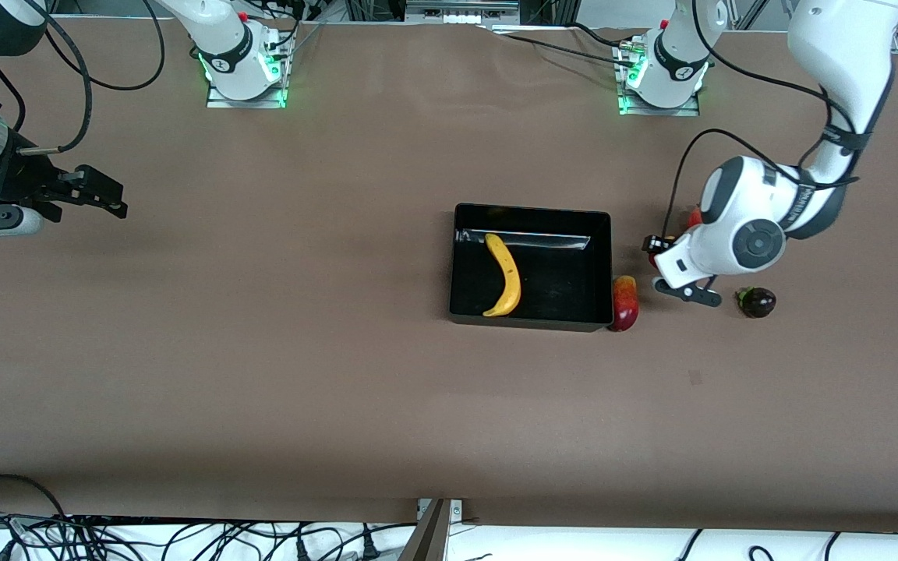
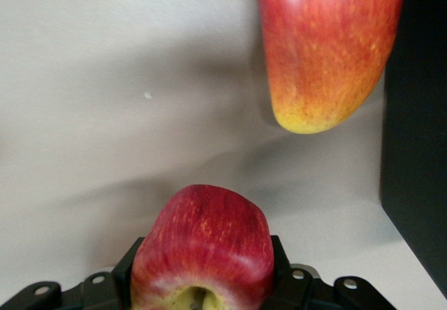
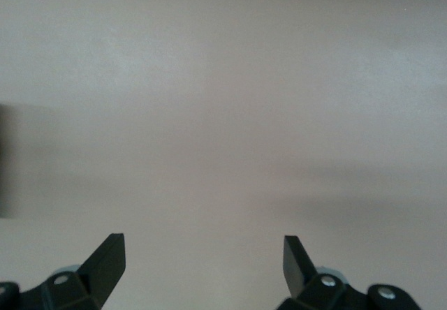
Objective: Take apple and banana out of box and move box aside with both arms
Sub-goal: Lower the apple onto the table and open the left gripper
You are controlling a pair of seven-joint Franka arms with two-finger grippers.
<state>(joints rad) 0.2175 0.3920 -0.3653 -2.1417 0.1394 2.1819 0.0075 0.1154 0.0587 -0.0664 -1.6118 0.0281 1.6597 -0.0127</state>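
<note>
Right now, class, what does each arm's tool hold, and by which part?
The left tool grips the red apple by its sides, beside the black box. The right tool, open, holds nothing.

No text, label, brand, number or sign can be read anywhere in the three views. Small dark marks are seen on the joint bands near the arm bases, but they cannot be made out as letters.

We see our right gripper (image 3: 204,261) with its two black fingers (image 3: 108,257) spread wide — only bare table (image 3: 223,100) beneath.
</note>
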